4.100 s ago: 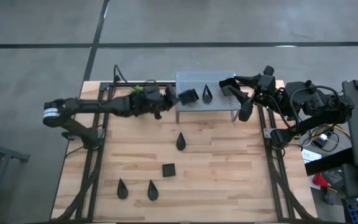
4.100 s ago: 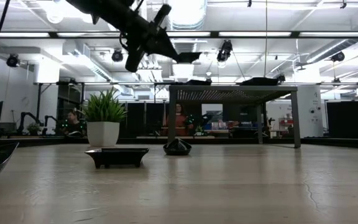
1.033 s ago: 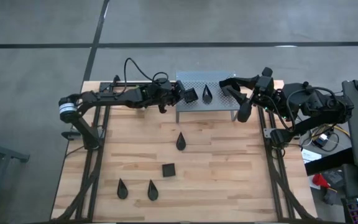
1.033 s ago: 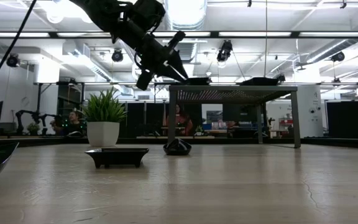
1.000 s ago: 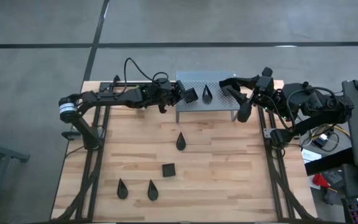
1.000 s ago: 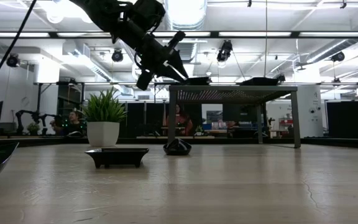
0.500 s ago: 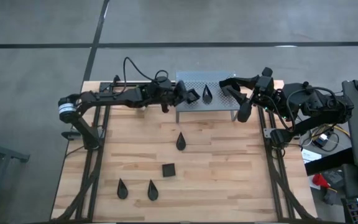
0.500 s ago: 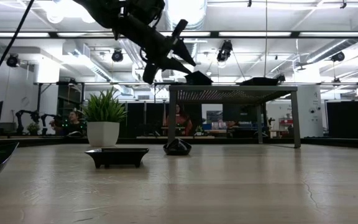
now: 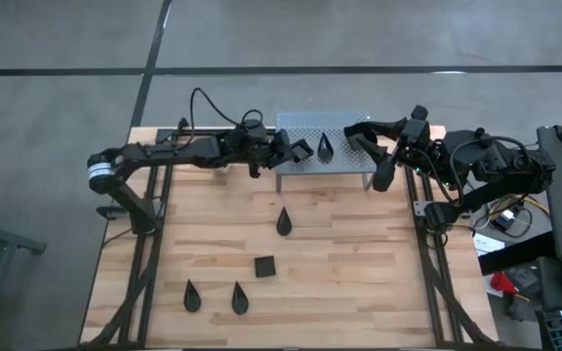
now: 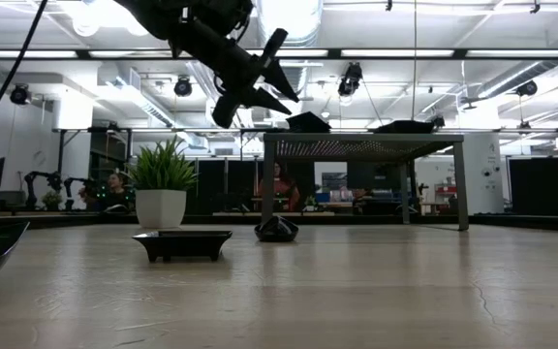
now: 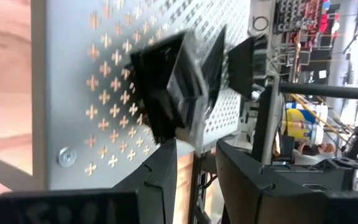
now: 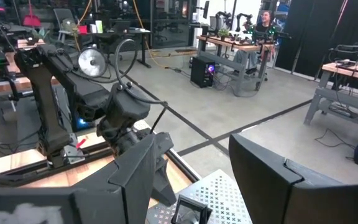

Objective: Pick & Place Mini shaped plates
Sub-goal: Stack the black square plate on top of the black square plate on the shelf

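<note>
The left gripper (image 9: 283,150) hangs at the left edge of the grey shelf (image 9: 344,127), fingers spread apart, with a square plate (image 9: 301,149) just ahead of its tips on the shelf top. A teardrop plate (image 9: 326,147) lies beyond that one. The right gripper (image 9: 374,161) waits over the shelf's far end, fingers apart. Below the shelf, on the table (image 9: 359,273), sit another teardrop plate (image 9: 284,221), a small square plate (image 9: 265,265) and two teardrop plates (image 9: 192,295) near the front. No readable writing anywhere.
</note>
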{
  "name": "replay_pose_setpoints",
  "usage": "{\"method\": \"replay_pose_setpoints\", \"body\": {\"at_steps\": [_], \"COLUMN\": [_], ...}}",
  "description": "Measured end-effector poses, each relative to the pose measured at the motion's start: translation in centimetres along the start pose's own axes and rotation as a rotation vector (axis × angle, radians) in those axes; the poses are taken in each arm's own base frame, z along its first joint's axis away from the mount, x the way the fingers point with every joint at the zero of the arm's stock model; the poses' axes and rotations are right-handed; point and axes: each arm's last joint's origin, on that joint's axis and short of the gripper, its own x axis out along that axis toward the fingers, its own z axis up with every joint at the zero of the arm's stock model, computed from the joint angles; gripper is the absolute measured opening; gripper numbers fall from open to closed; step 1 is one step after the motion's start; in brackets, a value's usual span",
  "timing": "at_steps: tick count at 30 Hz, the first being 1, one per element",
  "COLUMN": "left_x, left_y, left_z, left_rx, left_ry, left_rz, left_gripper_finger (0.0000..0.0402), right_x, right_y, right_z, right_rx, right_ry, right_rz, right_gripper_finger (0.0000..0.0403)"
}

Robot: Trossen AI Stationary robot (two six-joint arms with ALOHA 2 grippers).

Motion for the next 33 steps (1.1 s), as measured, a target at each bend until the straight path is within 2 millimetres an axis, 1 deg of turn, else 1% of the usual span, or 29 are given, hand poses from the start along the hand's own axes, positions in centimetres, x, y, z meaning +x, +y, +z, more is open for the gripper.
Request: {"method": "replay_pose_setpoints", "body": {"at_steps": [4,7,11,14,23,26,33], "left_x": [-1.0,-1.1,-0.8,-0.5,-0.5,-0.2,0.2], "left_y": [-0.6,-0.5,-0.1,0.1,0.1,0.4,0.7], "left_z": [0.7,1.3,1.8,1.8,2.4,2.5,2.5], "left_rx": [0.025,0.031,0.025,0.018,0.026,0.020,0.001], "left_ry": [-0.048,-0.080,-0.087,-0.074,-0.091,-0.094,-0.085], "left_rz": [-0.026,-0.019,0.001,0.007,0.006,0.015,0.022], "left_gripper_finger": [0.0104,0.0104,0.0104,0.0104,0.0104,0.0103,0.0103], "right_x": [0.0,0.0,0.0,0.0,0.1,0.1,0.1], "right_y": [0.0,0.0,0.0,0.0,0.1,0.1,0.1], "right_z": [0.0,0.0,0.0,-0.1,-0.2,-0.2,-0.3], "right_rx": [0.000,0.000,-0.001,-0.002,0.002,-0.001,-0.003], "right_ry": [0.000,0.000,0.000,0.002,0.003,0.003,0.007], "right_rz": [0.000,0.000,0.000,0.000,-0.001,0.000,-0.001], "right_gripper_finger": [0.0201,0.0201,0.0201,0.0201,0.0201,0.0201,0.0201]}}
